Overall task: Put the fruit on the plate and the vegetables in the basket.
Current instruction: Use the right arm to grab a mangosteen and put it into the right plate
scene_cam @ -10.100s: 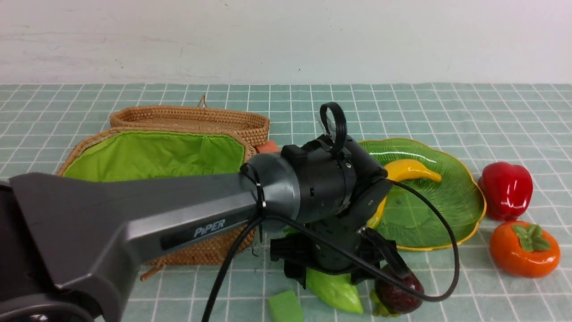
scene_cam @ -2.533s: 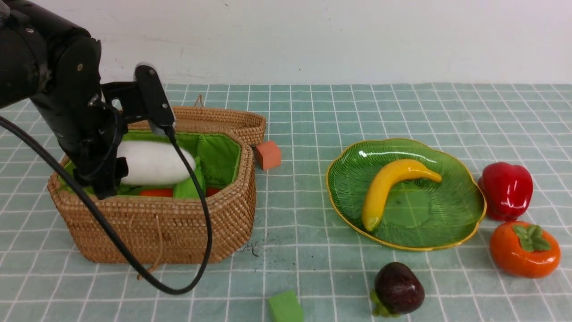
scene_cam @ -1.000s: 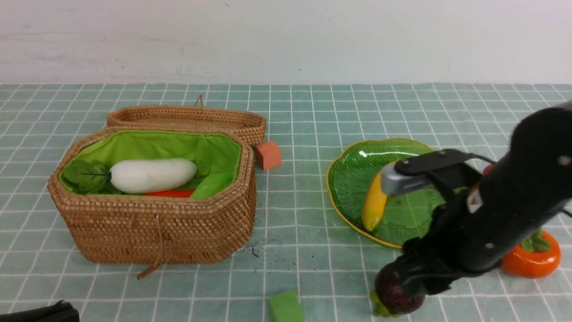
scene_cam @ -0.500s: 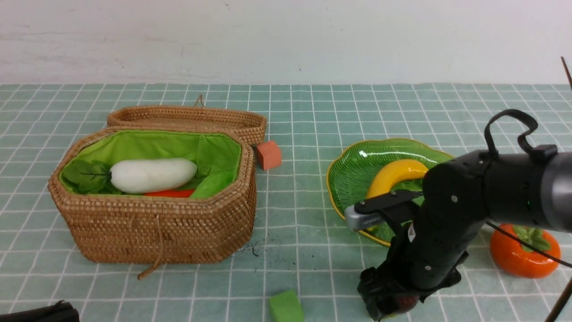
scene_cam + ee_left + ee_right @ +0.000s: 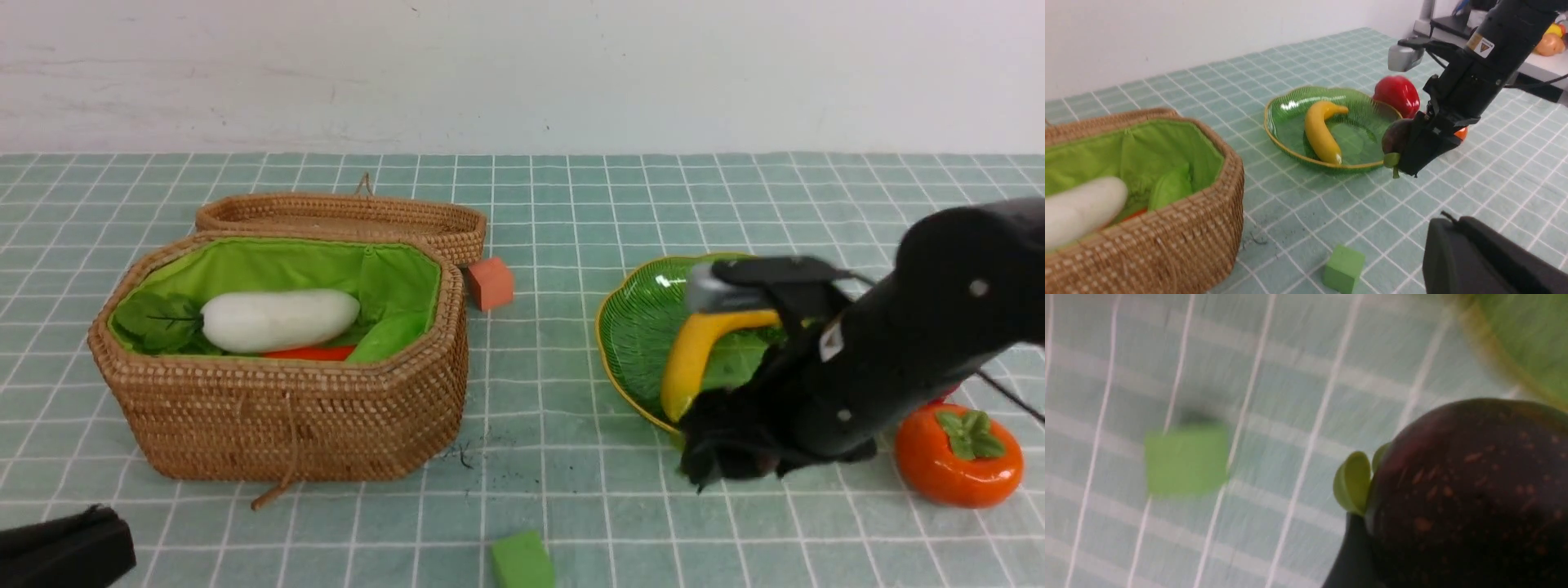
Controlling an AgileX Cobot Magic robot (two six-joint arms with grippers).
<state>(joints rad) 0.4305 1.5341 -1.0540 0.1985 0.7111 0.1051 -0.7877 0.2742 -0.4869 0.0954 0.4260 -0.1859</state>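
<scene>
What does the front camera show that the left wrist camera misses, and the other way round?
Only the front view: the orange-brown cube beside the wicker lid, and the whole persimmon with its green calyx.
Only the left wrist view: the dark mangosteen held in the right end effector by the plate's rim, and the red bell pepper behind the plate; from the front the arm covers both almost wholly.
Both: the basket with the white radish inside, the banana on the plate, and the green foam block.
</scene>
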